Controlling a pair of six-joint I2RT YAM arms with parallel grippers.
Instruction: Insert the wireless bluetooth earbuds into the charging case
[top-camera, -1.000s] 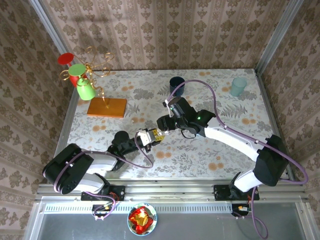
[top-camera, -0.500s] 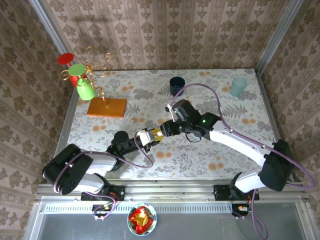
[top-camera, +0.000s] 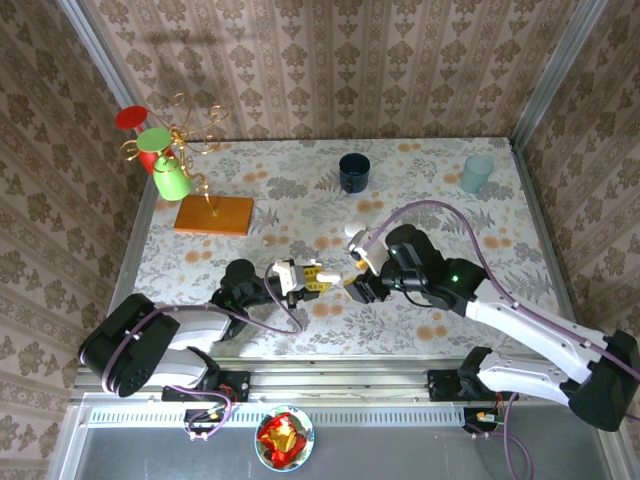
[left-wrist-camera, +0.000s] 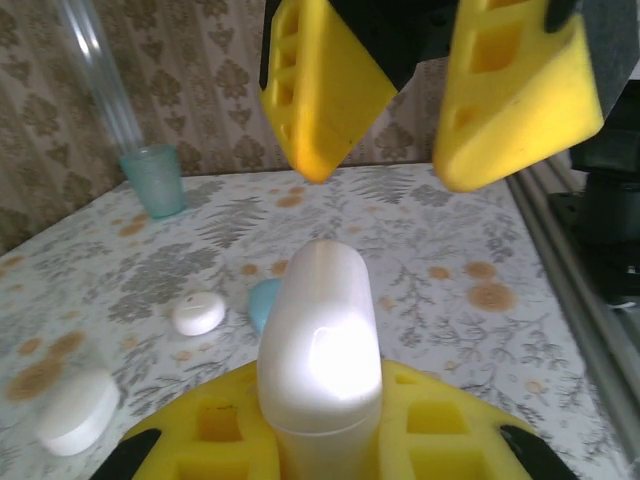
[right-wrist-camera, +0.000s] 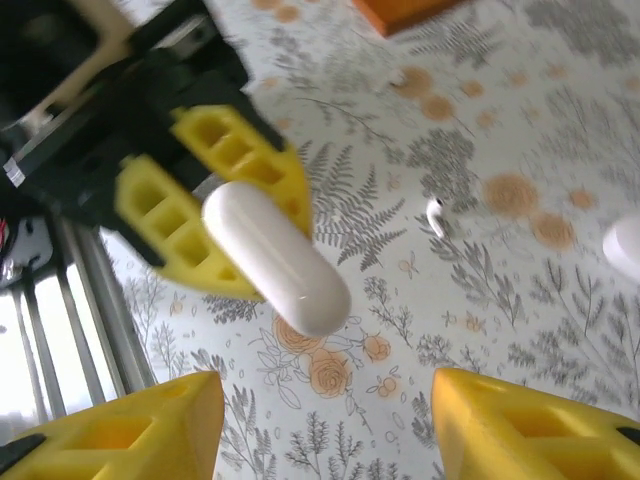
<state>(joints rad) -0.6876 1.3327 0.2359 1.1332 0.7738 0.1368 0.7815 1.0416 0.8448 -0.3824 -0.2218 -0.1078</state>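
My left pincer (left-wrist-camera: 320, 425) is clamped tight on a white, pill-shaped charging case (left-wrist-camera: 320, 330), which stands up from between my yellow fingers (right-wrist-camera: 235, 145) with its rounded end pointing at my other arm. My right pincer (right-wrist-camera: 325, 385) has its jaws spread with nothing between them. It faces that rounded end from near by, not touching it. From above, the two pincers sit close together over the near middle of the flowered table (top-camera: 450, 190), with a small gap between them. One tiny white stemmed earbud (right-wrist-camera: 435, 215) lies loose on the cloth beyond the held case, apart from both my pincers. Further out on the table rest a small white pebble-like case (left-wrist-camera: 198, 313) and a pale blue piece (left-wrist-camera: 263, 300) just beside it, partly hidden behind the case I hold. A pale teal cup (left-wrist-camera: 152, 178) stands at the far edge.
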